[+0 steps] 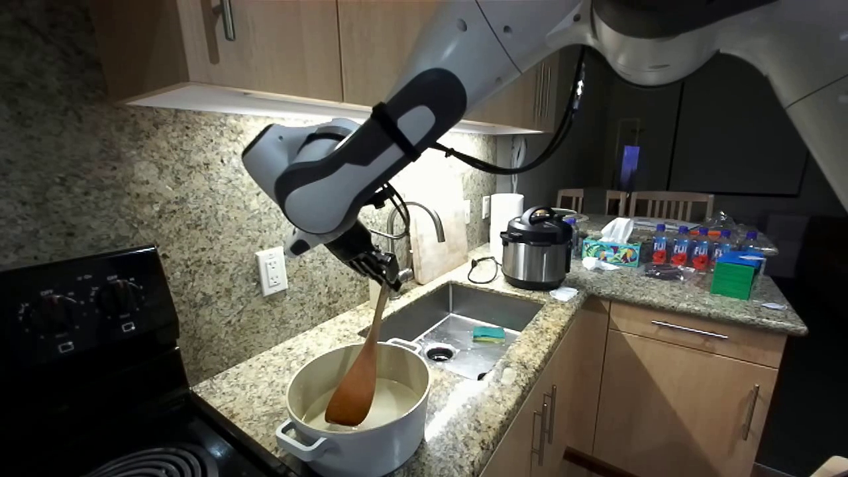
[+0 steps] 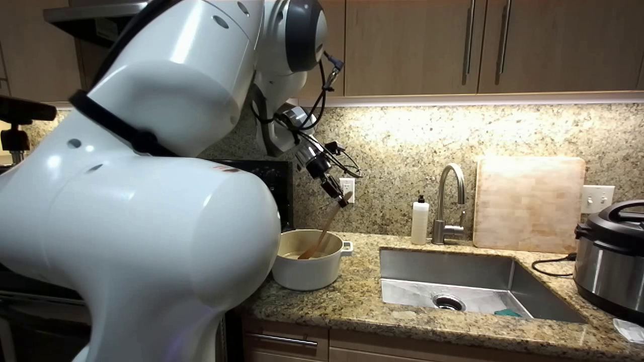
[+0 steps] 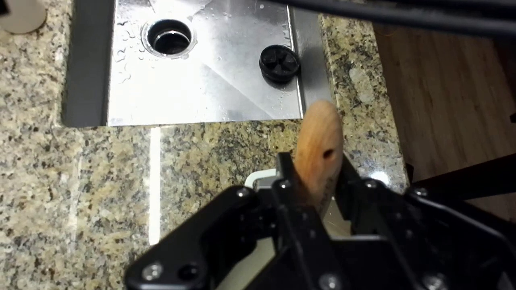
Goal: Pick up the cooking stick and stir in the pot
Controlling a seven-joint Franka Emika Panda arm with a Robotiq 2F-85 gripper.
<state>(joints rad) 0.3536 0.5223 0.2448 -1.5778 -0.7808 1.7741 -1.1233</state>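
1 tool (image 3: 317, 167) around 1 spatula (image 1: 366, 368) in 1 pot (image 1: 391, 445)

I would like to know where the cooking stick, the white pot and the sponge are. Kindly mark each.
Cooking stick (image 1: 361, 381): in an exterior view, on its blade.
White pot (image 2: 307, 274): in an exterior view, on its outer wall.
Sponge (image 1: 488, 332): in an exterior view, on its blue-green top.

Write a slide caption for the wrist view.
Claw gripping a wooden spatula, pot mostly hidden beneath, black stopper in the metal sink beyond.
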